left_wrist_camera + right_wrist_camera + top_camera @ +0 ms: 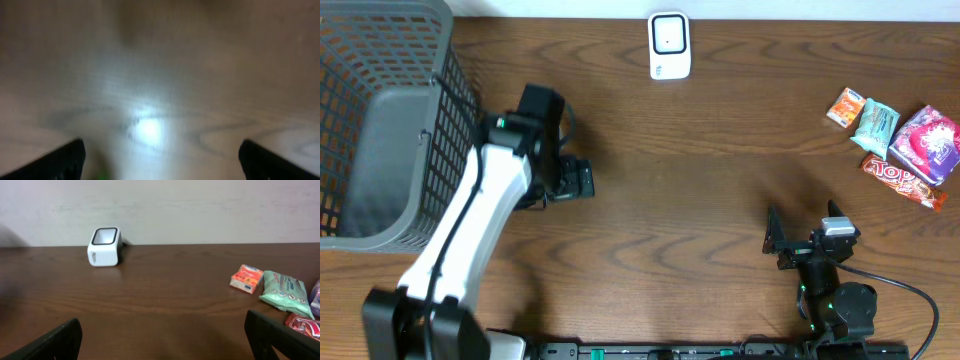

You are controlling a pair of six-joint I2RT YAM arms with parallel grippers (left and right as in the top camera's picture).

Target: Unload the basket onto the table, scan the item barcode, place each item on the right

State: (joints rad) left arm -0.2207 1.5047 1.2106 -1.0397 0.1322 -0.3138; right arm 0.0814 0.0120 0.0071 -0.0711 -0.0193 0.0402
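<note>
L hand (161,162) fingers apart, well above bench (700,190) (view blurred). R hand (165,340) also apart, nothing held. Scanner (669,45) at far edge; snack packs (905,150) far right.

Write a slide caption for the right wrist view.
Open right gripper over the wooden table, facing the white scanner by the wall; orange packet and green packet lie untouched at right.

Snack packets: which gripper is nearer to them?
Right. The right gripper is apart from the snack packets, toward the table's middle and nearer the robot. The left gripper is far across the table, next to the basket.
</note>
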